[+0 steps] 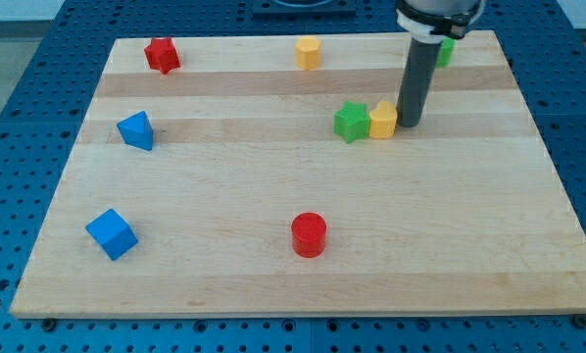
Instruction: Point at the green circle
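Note:
The green circle [446, 51] sits near the view's top right of the wooden board [303, 275], mostly hidden behind the rod. My tip [408, 124] rests on the board below the green circle, just right of a yellow block [382, 120] and touching or almost touching it. A green star [351, 122] sits against the yellow block's left side.
A red star [162, 55] is at the top left and a yellow hexagon [309, 52] at the top middle. A blue triangle-like block [136, 129] is at the left, a blue cube [111, 233] at the bottom left, and a red cylinder [309, 234] at the bottom middle.

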Controlling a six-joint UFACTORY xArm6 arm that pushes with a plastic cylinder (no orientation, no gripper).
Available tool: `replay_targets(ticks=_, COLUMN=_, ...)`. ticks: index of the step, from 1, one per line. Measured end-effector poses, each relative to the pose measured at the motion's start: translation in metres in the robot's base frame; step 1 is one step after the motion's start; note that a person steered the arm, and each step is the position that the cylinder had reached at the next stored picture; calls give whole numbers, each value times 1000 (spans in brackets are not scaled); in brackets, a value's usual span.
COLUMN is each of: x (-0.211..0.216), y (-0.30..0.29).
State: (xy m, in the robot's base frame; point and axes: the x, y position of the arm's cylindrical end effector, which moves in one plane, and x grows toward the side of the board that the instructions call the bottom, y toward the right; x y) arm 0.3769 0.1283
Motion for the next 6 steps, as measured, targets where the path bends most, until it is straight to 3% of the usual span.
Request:
replay_targets(ticks=2, x=-16, y=20)
replay_targets(ticks=6, x=-105, y=84)
